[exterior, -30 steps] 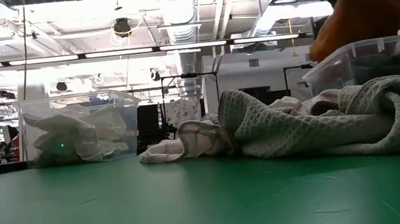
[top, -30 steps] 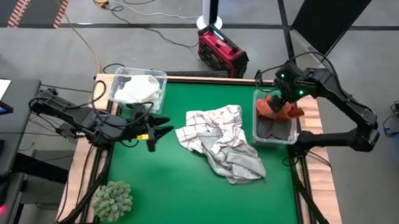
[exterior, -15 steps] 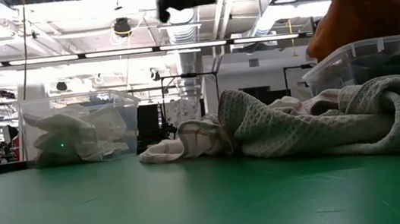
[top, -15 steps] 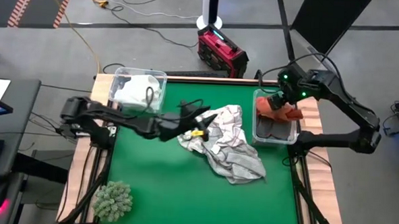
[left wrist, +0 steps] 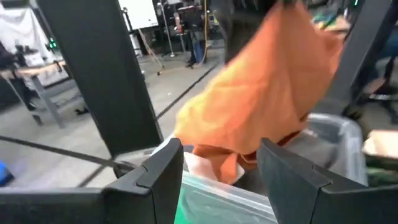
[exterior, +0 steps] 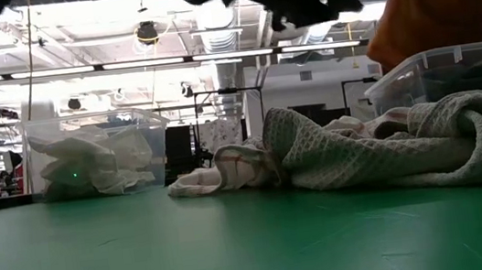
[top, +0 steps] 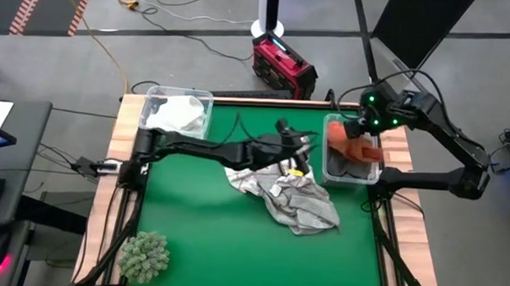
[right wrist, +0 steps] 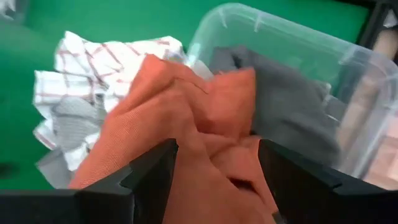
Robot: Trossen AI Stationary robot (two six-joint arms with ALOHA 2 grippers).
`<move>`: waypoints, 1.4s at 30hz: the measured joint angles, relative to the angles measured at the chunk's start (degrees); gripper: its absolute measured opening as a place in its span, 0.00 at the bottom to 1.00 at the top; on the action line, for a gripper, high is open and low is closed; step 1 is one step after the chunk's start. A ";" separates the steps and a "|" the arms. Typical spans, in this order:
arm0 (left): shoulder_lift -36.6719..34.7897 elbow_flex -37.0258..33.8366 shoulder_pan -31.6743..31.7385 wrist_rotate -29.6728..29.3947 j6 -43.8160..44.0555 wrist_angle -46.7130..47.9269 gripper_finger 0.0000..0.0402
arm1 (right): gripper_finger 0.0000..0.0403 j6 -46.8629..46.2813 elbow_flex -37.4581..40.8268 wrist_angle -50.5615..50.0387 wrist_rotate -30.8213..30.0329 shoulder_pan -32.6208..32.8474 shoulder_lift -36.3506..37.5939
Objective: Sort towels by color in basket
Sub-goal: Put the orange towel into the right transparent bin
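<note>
— Orange towel [right wrist: 186, 118] hangs between the right gripper [top: 355, 134] fingers, which stand wide. Clamped or only draped? I cannot tell.
— It hangs over the right bin [top: 329, 174], w/ dark grey cloth [right wrist: 283, 106] inside. So prob. a drop there, by colour.
— And the left gripper [top: 299, 158]?
— Fingers apart, nothing held, above the checked and grey pile [top: 279, 187]. Its arm is close to the right bin, may get in the way. White towels [top: 172, 113] sit in the left bin [top: 207, 98].
</note>
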State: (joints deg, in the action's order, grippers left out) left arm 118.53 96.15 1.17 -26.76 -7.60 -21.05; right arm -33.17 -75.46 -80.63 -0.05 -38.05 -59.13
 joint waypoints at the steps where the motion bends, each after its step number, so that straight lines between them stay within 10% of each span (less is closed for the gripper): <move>1: 1.66 1.82 0.13 0.02 -1.14 0.26 0.48 | 0.69 -0.65 0.00 0.83 0.02 0.37 -0.01; 23: 17.67 22.37 0.57 -1.12 -6.14 -2.22 0.47 | 0.69 -8.49 0.00 7.17 4.41 9.32 -0.18; 31: 17.61 22.37 0.48 -1.49 -6.12 -2.96 0.05 | 0.69 -9.07 0.00 7.22 4.39 10.37 -0.18; 42: 17.61 22.35 0.39 1.16 4.49 12.63 0.01 | 0.69 -3.94 -8.19 -1.26 2.63 5.36 0.24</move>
State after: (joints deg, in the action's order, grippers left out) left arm 136.14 118.50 1.56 -25.61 -3.11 -8.43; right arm -37.11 -83.65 -81.89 2.59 -32.69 -58.89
